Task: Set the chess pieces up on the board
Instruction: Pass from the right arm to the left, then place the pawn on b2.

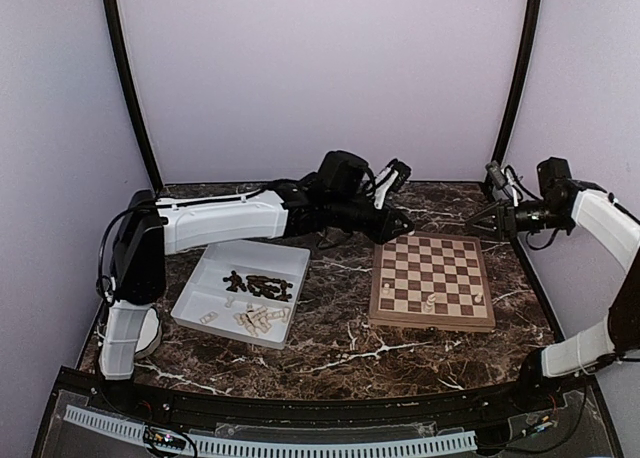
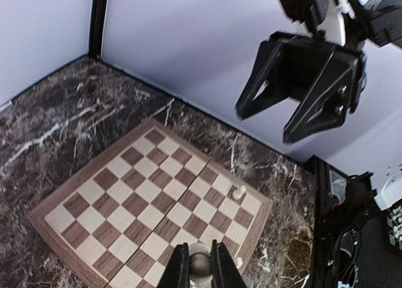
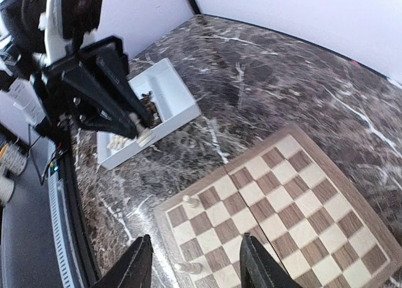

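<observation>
The left claw (image 2: 201,258) is clamped on 1 pale chess piece (image 2: 200,267), raised near the far left corner of the chessboard (image 1: 432,270). The right claw (image 2: 266,123) hangs off the board's far right corner, its fingers apart with nothing between them. 3 pale pieces (image 1: 430,303) stand in the board's near rows, well apart from each other. Left of the board on the dark marble desk (image 1: 340,358) sits a white tray (image 1: 200,278) holding dark pieces (image 1: 262,285) and more pale ones (image 1: 255,320). The left arm (image 1: 225,221) reaches across behind the tray.
</observation>
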Tool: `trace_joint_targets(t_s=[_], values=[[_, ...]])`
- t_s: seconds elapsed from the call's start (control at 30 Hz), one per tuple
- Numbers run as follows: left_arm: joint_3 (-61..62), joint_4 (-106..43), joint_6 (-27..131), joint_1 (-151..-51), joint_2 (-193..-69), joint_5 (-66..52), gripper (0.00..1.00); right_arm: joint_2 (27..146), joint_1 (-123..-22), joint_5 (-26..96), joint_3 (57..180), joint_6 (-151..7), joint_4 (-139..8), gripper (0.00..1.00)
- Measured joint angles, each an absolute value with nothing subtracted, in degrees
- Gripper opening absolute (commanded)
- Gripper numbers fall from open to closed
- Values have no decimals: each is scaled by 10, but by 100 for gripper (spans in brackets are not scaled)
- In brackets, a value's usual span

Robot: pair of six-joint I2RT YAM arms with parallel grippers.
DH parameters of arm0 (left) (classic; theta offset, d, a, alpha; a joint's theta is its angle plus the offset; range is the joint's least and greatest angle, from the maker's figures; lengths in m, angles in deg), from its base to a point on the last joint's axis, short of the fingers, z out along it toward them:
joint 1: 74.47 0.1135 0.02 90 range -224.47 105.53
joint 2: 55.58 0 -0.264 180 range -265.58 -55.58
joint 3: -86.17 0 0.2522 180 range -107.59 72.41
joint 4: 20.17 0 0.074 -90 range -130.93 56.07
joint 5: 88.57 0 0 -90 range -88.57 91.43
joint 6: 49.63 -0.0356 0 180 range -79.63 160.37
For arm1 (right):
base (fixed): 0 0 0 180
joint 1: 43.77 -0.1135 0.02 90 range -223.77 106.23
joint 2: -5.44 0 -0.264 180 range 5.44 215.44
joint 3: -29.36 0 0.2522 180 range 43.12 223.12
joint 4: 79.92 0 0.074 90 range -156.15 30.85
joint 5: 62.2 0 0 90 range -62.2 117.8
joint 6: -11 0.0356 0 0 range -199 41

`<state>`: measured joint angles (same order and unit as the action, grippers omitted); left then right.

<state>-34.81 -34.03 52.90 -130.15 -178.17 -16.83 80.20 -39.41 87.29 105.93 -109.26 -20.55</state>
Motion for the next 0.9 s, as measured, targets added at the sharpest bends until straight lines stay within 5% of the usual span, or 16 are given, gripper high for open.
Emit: trace_joint_targets(t_s=[0.3,0.9], values=[[-462,-517,452,-1318,-1917,-156,1,675,-344,796,910,-1008,-313,55],[-577,-655,340,-1345,-1993,-110,3,659,-344,777,882,-997,-366,55]])
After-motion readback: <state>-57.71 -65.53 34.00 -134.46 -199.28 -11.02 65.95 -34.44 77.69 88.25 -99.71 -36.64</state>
